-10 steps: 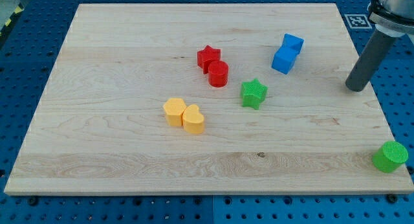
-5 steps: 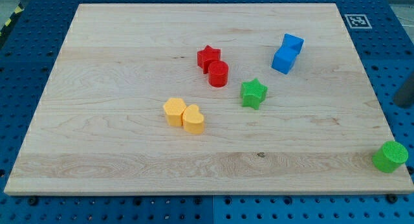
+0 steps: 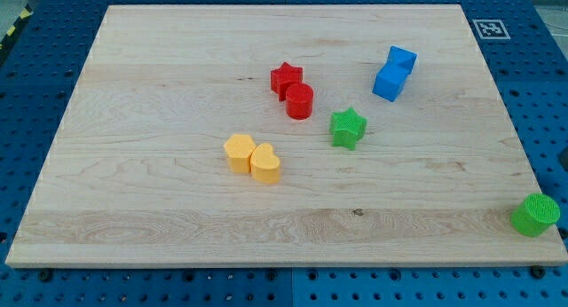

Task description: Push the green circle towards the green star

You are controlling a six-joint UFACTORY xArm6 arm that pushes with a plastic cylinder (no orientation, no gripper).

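The green circle [image 3: 535,215] sits at the board's bottom right corner, near the right edge. The green star [image 3: 348,128] lies near the middle of the board, well to the upper left of the circle. Only a sliver of my tip shows in the view; the rest of the rod is out of frame past the view's right edge.
A red star [image 3: 286,78] and a red cylinder [image 3: 300,102] touch each other up and left of the green star. Two blue blocks [image 3: 395,73] sit at the upper right. Two yellow blocks [image 3: 251,157] sit left of centre. The wooden board [image 3: 160,76] lies on a blue pegboard.
The rod moved right from beside the board's right edge and has nearly left the view. No block has moved.
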